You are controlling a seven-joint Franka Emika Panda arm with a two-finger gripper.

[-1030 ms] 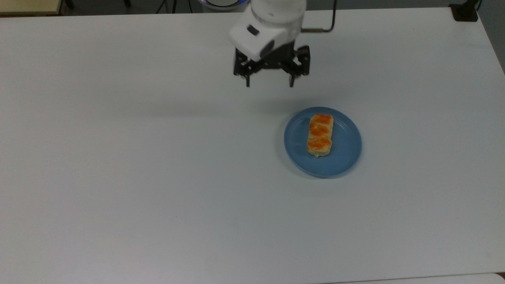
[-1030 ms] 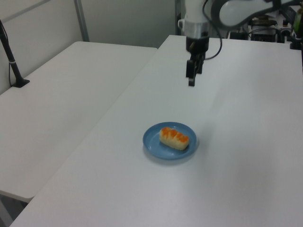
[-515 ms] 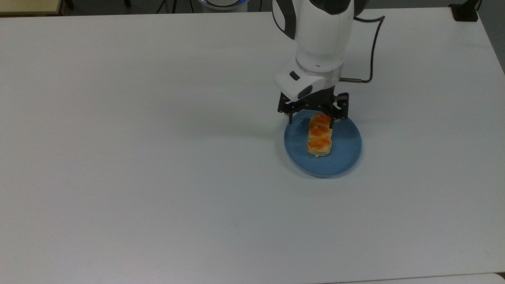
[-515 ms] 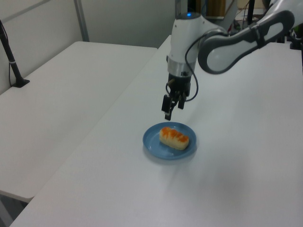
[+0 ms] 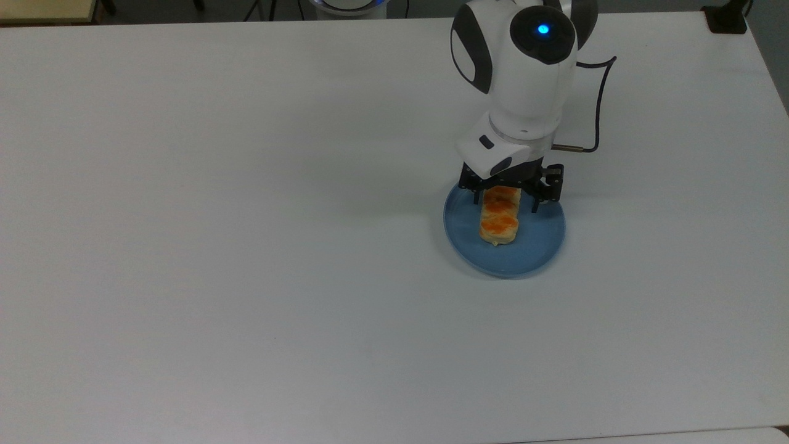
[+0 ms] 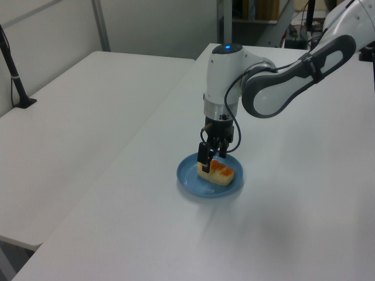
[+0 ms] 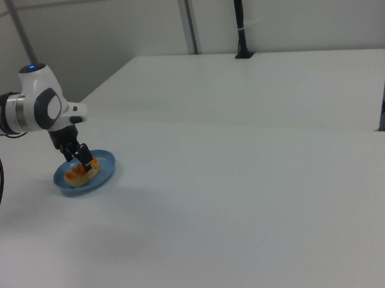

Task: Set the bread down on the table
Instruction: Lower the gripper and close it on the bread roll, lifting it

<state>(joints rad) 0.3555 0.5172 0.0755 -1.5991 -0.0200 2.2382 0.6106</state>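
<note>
The bread (image 5: pixel 499 223), a pale-tan roll with orange-glazed bumps, lies on a round blue plate (image 5: pixel 531 248) on the white table (image 5: pixel 246 246). My gripper (image 5: pixel 505 204) is low over the far end of the bread, open, with one black finger on each side of it. In the left view the gripper (image 6: pixel 211 159) hangs at the left end of the bread (image 6: pixel 221 173), just above the plate (image 6: pixel 188 175). The right view shows the gripper (image 7: pixel 80 160) over the bread (image 7: pixel 84 174) and plate (image 7: pixel 108 167). The bread's far bump is hidden under the hand.
A black cable (image 5: pixel 598 105) loops off the wrist toward the top view's right. A second white table (image 6: pixel 76 117) stands beside this one, with a black post (image 6: pixel 14 76) on it. Wide bare tabletop lies to the top view's left of the plate.
The arm has come from the table's far edge toward the plate and gone down. The gripper now straddles the bread's far end instead of hanging high. Bread and plate have not moved.
</note>
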